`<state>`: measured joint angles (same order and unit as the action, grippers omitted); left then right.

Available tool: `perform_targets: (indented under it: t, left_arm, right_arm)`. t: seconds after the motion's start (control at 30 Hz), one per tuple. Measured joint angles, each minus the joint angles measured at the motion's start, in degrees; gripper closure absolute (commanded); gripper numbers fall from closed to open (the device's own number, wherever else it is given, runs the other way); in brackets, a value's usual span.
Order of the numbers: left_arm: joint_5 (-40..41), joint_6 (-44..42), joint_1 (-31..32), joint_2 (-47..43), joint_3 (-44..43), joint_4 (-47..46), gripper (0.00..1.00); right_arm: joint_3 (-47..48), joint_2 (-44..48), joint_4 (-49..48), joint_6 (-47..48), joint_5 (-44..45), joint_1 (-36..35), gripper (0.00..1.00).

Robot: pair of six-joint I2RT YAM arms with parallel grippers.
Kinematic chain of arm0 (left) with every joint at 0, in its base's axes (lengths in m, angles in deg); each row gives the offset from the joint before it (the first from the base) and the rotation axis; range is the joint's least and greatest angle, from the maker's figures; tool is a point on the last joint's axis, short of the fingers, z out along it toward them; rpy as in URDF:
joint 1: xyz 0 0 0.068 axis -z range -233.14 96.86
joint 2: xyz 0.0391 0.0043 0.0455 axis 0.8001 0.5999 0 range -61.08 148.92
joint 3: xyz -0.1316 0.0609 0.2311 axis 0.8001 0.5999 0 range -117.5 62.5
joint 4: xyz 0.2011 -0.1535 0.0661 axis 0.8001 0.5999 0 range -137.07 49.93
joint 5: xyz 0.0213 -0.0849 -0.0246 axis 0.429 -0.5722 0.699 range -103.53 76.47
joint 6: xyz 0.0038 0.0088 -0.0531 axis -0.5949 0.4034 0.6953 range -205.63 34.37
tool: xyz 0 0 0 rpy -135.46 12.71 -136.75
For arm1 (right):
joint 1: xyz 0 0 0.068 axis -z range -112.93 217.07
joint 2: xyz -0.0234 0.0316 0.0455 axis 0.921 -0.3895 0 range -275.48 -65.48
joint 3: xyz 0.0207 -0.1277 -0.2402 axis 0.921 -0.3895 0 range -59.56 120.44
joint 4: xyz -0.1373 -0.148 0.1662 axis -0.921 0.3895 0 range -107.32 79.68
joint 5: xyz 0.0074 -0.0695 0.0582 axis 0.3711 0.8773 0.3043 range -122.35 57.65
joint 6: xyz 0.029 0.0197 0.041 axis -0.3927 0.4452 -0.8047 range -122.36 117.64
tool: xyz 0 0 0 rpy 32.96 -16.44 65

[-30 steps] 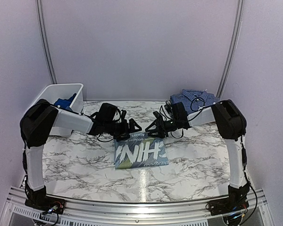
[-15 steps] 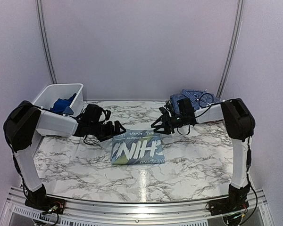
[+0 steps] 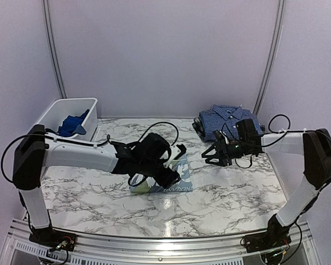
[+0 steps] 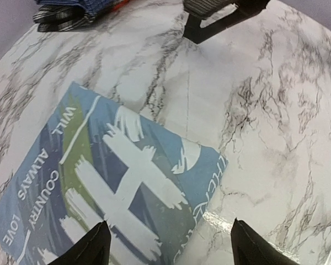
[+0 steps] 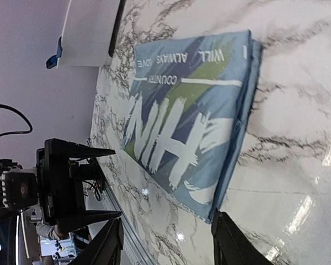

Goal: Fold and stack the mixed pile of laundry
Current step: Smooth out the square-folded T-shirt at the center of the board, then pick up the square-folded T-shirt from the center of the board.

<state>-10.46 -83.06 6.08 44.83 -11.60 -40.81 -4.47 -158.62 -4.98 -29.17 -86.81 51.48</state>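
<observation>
Where things sit: the folded light blue T-shirt with the white lettering print (image 3: pixel 179 165) lies flat mid-table on the marble-look tabletop (image 3: pixel 88 193). The folded navy small-check button shirt (image 3: pixel 227 117) is at the back right, on top of the black-and-white plaid piece (image 3: pixel 197 126). The royal blue garment (image 3: pixel 71 123) is bunched in the white rectangular plastic bin (image 3: pixel 55 110) at back left, not folded yet.

The left gripper (image 4: pixel 171 248) hovers over one corner of the tee, jaws spread wide with nothing in them. The right gripper (image 5: pixel 165 243) sits just off the tee's right side, jaws about half apart and also empty.

What worries me is the pinch. The tee is several layers thick along its edge, so if the left jaws bite only the top layer, the fold could peel open on the lift. A one-corner grab would also let the rest droop and drag on the slick top.

The other risk is traffic — the right gripper is parked between the tee and the check-shirt stack, so a straight carry that way could clip it unless it clears off first.

For room, there's plenty of bare marble in front of and to the left of the tee. The stack is the tight spot, tucked near the back wall and the table's right edge, so a sloppy drop there could nudge it askew or leave the tee overhanging
</observation>
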Motion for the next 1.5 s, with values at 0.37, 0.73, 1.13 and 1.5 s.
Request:
perform_targets:
  t: [0.37, 0.73, 1.13, 1.5]
  left_arm:
    - [1.51, -13.86, 5.22, 18.25, -12.61, 3.06, 0.47]
    - [-0.22, -16.33, 4.76, 20.81, -15.15, 2.75, 0.94]
    - [-5.90, -10.86, 4.92, 16.59, -12.15, 1.25, 0.94]
    - [-9.20, -8.72, 4.92, 13.14, -8.85, -1.70, 0.92]
  right_arm:
    - [-10.34, 3.74, 0.04, -2.03, 0.90, 1.81, 0.49]
    - [-14.40, 1.20, -6.08, -8.44, 1.05, 1.46, 0.32]
    - [-14.88, -6.38, -18.97, -19.39, 1.49, -7.15, 0.25]
    - [-16.48, -14.51, -39.65, -33.22, -1.99, -7.72, 0.37]
